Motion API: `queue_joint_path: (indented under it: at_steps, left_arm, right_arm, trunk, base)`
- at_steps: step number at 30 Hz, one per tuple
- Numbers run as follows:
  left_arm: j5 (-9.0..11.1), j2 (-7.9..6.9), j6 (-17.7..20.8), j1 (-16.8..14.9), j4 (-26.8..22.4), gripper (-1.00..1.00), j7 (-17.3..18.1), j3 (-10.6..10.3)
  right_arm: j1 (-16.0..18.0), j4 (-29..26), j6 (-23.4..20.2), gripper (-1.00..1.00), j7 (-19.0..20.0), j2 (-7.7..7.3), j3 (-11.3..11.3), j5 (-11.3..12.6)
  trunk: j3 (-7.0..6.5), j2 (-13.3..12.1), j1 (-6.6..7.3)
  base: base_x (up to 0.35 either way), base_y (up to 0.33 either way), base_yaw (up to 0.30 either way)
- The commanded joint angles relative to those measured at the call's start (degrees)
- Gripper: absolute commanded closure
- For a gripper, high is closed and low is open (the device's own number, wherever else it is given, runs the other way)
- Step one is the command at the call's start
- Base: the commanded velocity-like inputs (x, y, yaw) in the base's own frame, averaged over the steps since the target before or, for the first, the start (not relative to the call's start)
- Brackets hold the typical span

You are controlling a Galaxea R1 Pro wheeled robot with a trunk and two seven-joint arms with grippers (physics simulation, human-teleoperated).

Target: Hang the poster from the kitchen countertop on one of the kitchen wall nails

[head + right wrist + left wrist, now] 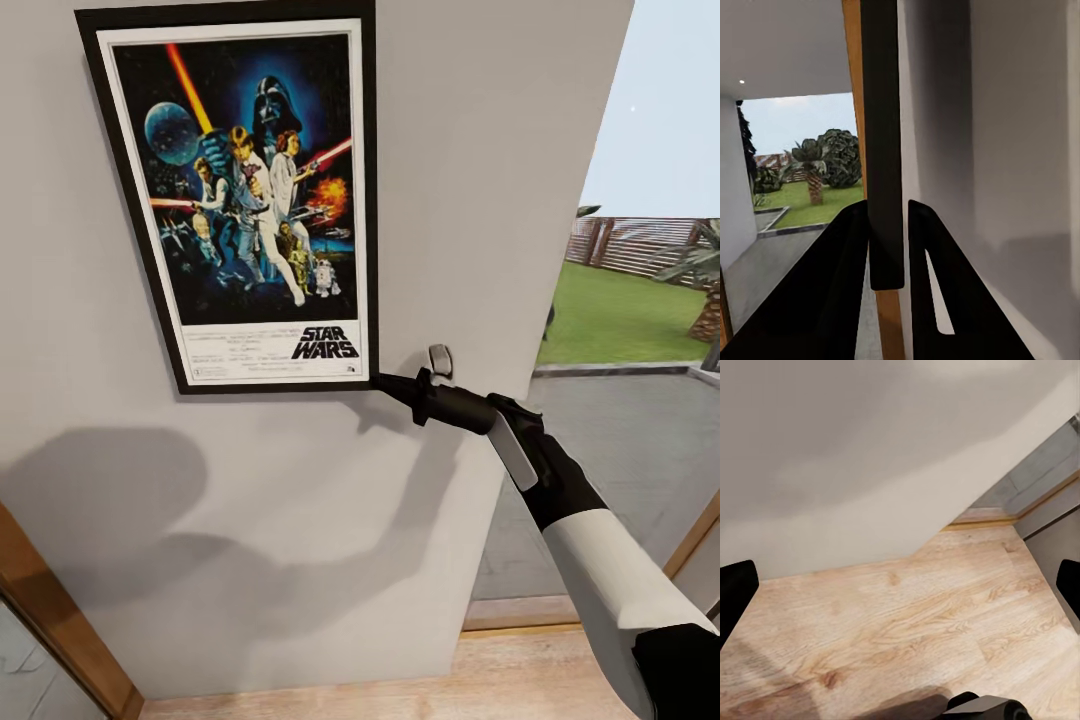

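Here the right gripper (385, 382) is clamped on the poster (240, 190) at its five-o'clock corner, steadying it flat against the wall (300, 520) for hanging.

The poster (240, 190) is showing a black frame, a white border and dark blue artwork streaked with orange and red, with black "STAR WARS" lettering low down. The wall (450, 150) behind it is looking pale grey, shadowed darker below. The right gripper (385, 381) is black, its arm (610, 580) turning white. The floor (907, 630) is glowing in light, grained wood, and green lawn (620, 315) is lying outside.
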State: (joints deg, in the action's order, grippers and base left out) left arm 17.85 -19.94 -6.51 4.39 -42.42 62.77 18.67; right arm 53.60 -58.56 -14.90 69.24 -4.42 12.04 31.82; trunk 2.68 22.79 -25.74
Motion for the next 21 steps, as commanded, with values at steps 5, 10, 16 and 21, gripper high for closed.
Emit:
queue_joint_path:
  at_steps: [5,10,16,21]
  left_arm:
    - [0.06,-0.01,-0.38,0.00,-0.03,-1.00,0.06,-0.02]
    - [0.07,0.38,-0.42,-0.06,-0.04,-1.00,0.07,0.23]
    - [0.08,0.51,-0.42,-0.08,-0.04,-1.00,0.07,0.31]
    - [0.08,0.51,-0.43,-0.09,-0.06,-1.00,0.07,0.34]
  right_arm:
    - [0.07,0.02,-0.66,1.00,0.01,-0.06,0.18,0.64]
    - [-1.23,-1.11,-1.49,1.00,0.07,-0.13,0.13,1.28]
    - [-3.00,-1.61,-6.74,1.00,0.10,-0.15,0.11,1.58]
    - [-3.06,-1.63,-6.93,1.00,0.10,-0.15,0.09,1.63]
  trunk:
    - [0.12,0.12,-0.04]
    - [0.12,0.12,-0.04]
    - [0.12,0.12,-0.04]
    - [0.12,0.12,-0.04]
  base:
    - [0.000,0.000,0.000]
    - [0.000,0.000,0.000]
    - [0.000,0.000,0.000]
    - [0.000,0.000,0.000]
